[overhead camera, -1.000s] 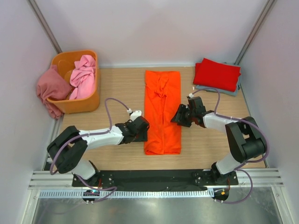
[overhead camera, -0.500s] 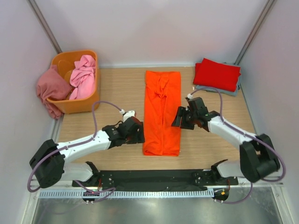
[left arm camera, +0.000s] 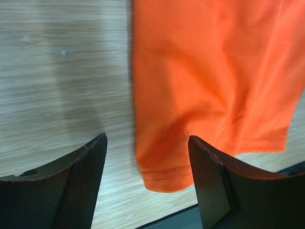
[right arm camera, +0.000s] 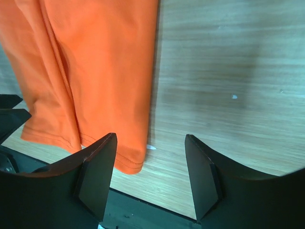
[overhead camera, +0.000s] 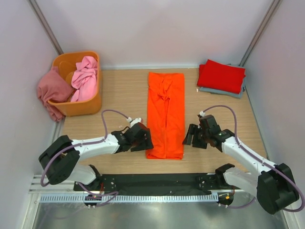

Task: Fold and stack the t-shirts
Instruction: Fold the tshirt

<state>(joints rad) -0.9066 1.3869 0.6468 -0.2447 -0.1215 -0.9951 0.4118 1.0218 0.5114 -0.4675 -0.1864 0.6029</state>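
Note:
A bright orange t-shirt lies on the table folded into a long narrow strip, its hem toward the arms. My left gripper stands open at the strip's near left corner; the hem corner lies on the table between its fingers. At the near right corner my right gripper is open too, the hem corner just inside its left finger. A folded red t-shirt rests on a folded grey-blue one at the back right. A light pink t-shirt lies in the tub and a dusty rose one hangs over its side.
The rigid orange tub stands at the back left. Grey walls enclose the table on three sides. A black base strip with both arm mounts runs along the near edge, just below the shirt's hem.
Both grippers have moved toward the near edge along the strip's sides, the right from about its middle to its hem corner, the left only a little. Both have opened a little wider. The orange shirt has not moved.

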